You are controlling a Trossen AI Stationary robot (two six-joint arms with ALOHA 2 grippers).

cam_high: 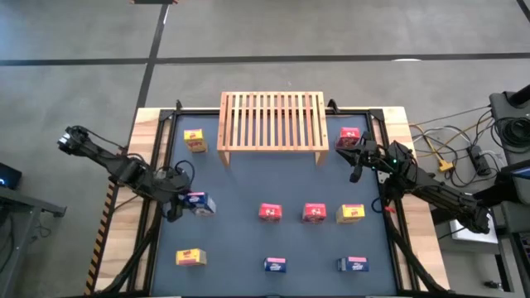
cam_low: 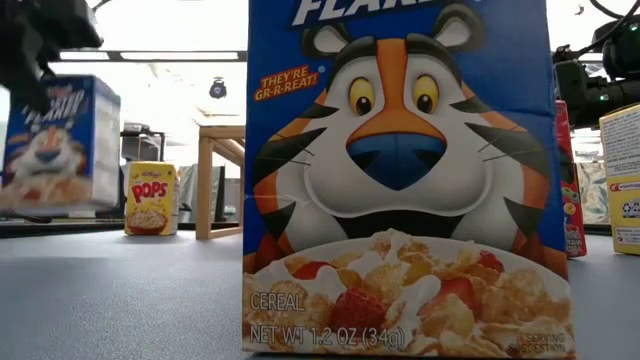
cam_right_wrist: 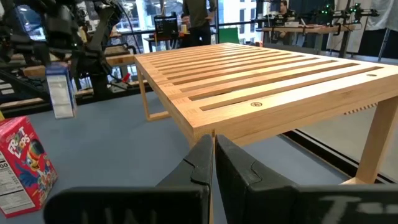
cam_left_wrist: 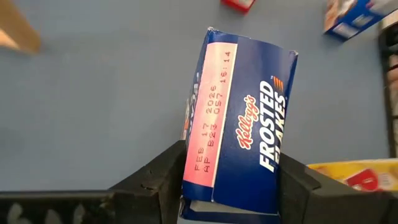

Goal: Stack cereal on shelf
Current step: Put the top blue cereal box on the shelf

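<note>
Two dark jointed arms; right arm [cam_high: 431,186] shows a small green light

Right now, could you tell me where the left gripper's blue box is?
In the high view, the blue box sits mid-left, clamped in the left gripper, above the yellow box.

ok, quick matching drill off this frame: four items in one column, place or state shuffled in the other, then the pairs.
Items
1. left gripper
2. right gripper
3. shelf
4. yellow box left of the shelf

States
A. standing on the mat, not held
B. shut, holding nothing, near the shelf's right end
C. top slats bare, no box on it
D. clamped on a blue Frosted Flakes box

Pairs: 1-D, 2-B, 3-C, 4-A
</note>
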